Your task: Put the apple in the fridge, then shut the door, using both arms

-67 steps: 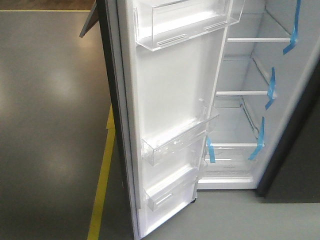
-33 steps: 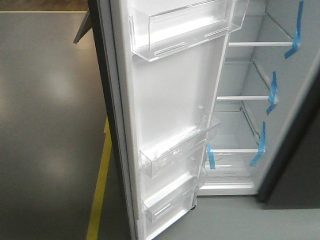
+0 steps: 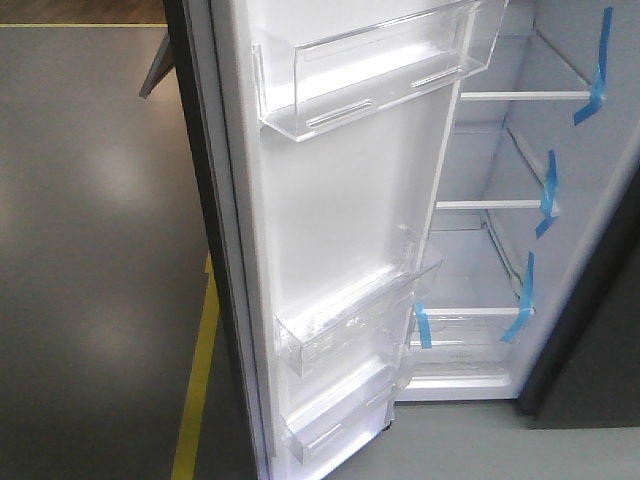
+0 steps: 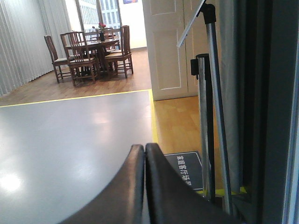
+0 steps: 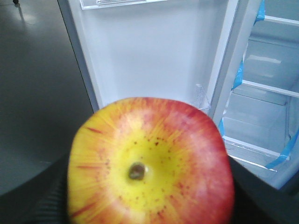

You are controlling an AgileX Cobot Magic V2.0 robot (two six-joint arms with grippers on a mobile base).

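Since the earlier frame, the door (image 3: 340, 200) has slid toward 9 o'clock in the front view and the fridge (image 3: 500, 255) shelves have sunk slightly, so the rig seems to be closing in. The door stands wide open, with the taped shelves at 3 o'clock.

From the left wrist, the left gripper (image 4: 144, 150) has its fingers pressed together on nothing, facing open floor with dining chairs (image 4: 88, 51) at 11 o'clock.

From the right wrist, the apple (image 5: 149, 158) fills 6 o'clock. The right gripper (image 5: 152, 207) shows only dark blurs either side, so it is probably clamped on the fruit.

This is the carry-in. Next the apple must pass the door's edge toward 2 o'clock, onto a shelf.
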